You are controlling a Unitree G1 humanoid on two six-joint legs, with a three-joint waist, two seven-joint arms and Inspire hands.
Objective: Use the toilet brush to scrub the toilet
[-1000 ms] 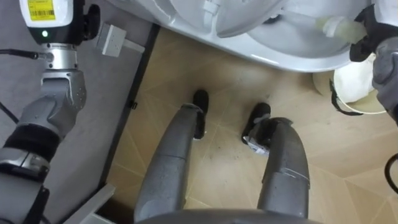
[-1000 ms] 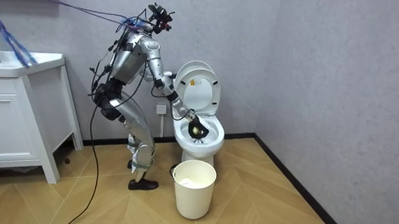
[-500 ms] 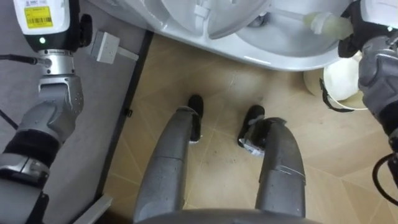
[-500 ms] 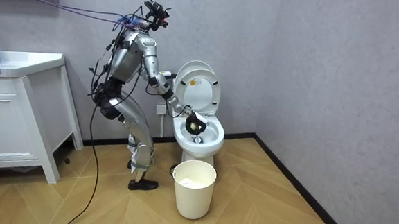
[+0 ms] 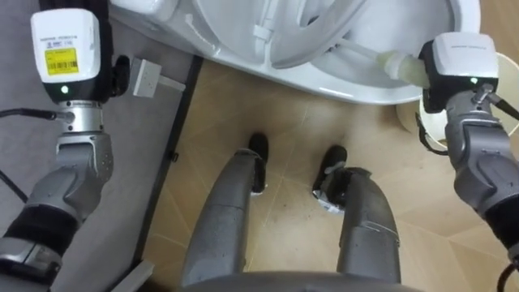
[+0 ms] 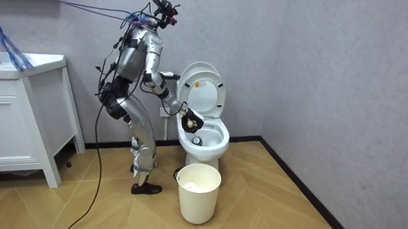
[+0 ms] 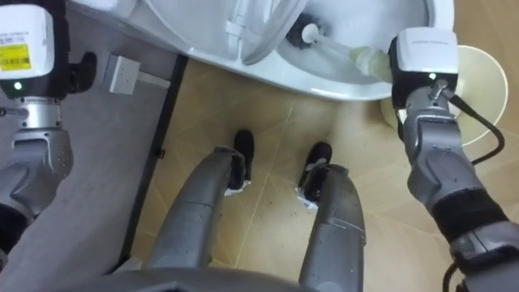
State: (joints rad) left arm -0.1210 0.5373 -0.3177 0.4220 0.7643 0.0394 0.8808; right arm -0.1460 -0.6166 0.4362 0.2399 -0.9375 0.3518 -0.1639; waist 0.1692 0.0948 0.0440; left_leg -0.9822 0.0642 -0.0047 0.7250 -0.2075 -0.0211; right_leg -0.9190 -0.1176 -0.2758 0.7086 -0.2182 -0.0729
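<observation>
Right hand point(image 6: 189, 119) clamped on brush point(image 7: 350, 53), head inside toilet point(image 7: 268, 69) bowl. Bucket point(image 7: 482, 77) just beside the bowl. Wall point(image 5: 154, 130) close at left.

Pale brush point(image 7: 361, 57) slants into the white toilet point(image 7: 324, 85) — open (lid point(image 6: 203, 86) raised).

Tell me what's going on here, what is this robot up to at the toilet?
The robot stands at the toilet with its knees bent, leaning toward the bowl. The lid is up. Its right hand grips a toilet brush by the handle, and the brush head is down inside the bowl. A bucket sits on the floor beside the toilet.
</observation>
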